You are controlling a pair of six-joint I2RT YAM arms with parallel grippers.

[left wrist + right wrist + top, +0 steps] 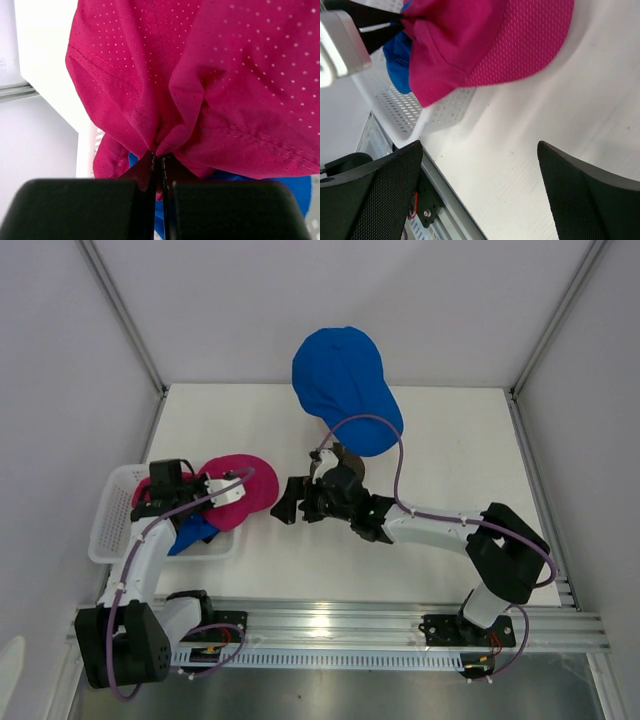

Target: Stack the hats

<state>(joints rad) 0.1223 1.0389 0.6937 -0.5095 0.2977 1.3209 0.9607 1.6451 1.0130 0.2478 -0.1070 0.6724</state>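
Observation:
My left gripper [205, 488] is shut on a magenta pink hat [243, 490] and holds it over the right end of the white basket [108, 520]. In the left wrist view the pink fabric [210, 80] is pinched between the closed fingertips [159, 165]. A blue hat [193, 531] lies in the basket under it, also seen in the right wrist view [397, 60]. Another blue hat [345, 385] sits at the back on a stand whose top it hides. My right gripper [288, 502] is open and empty, just right of the pink hat [485, 40].
The white basket [440, 107] stands at the table's front left, near the aluminium rail [400, 620] along the near edge. White walls close in the table on the left, back and right.

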